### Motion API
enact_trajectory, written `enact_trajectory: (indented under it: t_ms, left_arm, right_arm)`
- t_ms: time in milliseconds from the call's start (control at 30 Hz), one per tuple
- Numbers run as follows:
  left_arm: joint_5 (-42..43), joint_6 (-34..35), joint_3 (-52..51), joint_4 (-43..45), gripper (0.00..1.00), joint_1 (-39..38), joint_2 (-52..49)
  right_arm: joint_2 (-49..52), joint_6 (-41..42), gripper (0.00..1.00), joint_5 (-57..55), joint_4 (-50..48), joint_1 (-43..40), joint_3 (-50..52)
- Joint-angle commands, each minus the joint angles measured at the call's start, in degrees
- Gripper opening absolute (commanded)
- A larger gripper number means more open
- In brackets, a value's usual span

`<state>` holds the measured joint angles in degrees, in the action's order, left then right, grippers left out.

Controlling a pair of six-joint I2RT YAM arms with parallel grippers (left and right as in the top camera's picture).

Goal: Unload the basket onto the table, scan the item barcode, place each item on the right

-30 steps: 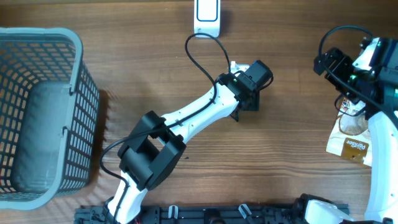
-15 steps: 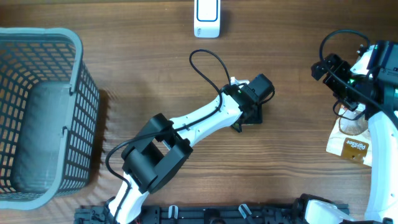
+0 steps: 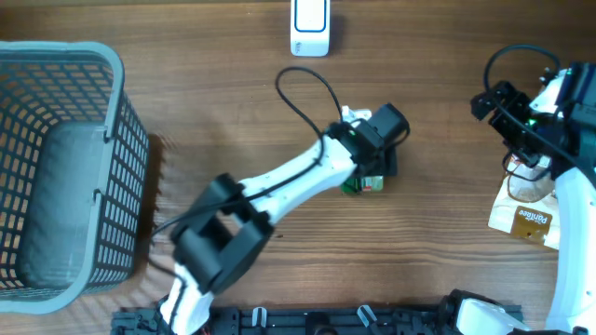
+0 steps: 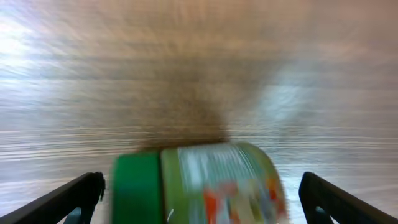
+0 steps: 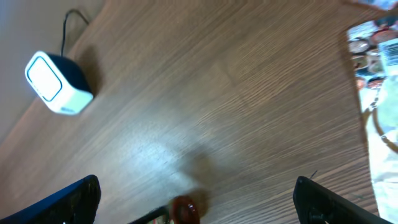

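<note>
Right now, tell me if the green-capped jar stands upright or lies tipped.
Tipped: green-capped jar lies sideways on the table, cap facing left.

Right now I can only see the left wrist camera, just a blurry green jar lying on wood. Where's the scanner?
Observer: The white barcode scanner sits beyond the green jar, farther from the robot and slightly left.
Operator: Anything else over there?
Observer: A grey basket stands far to the left.
Operator: And the other arm?
Observer: The right arm is off to the right, jaws open and empty, beside a brown-labelled packet.
</note>
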<state>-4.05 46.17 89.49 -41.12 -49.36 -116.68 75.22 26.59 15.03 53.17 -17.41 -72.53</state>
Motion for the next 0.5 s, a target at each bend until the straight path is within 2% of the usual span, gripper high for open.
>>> enact_trajectory:
  t_ms: [0, 133, 200, 300, 467]
  left_arm:
    - [-1.6, -2.86, 0.2, -1.2, 1.0, 4.72, 11.02]
    - [-1.99, -6.91, 0.2, -2.27, 1.0, 8.98, 20.04]
    - [-4.59, -7.21, 0.2, -2.43, 1.0, 11.13, 24.65]
    - [-6.95, -7.17, 0.2, -1.77, 1.0, 15.02, 31.08]
    - [-7.02, -7.23, 0.2, -2.36, 1.0, 22.91, 39.34]
  right_arm:
    - [-5.6, 0.37, 1.0, 0.52, 0.83, -3.65, -2.78]
    - [-11.61, -1.84, 1.0, 0.55, 2.73, -6.51, -3.61]
    - [-12.98, -5.86, 1.0, 3.21, 5.27, -5.6, -3.58]
    - [-10.71, -15.5, 1.0, 5.14, 12.52, -0.07, -3.52]
    - [-1.53, -15.43, 1.0, -1.29, 16.06, 13.2, -3.52]
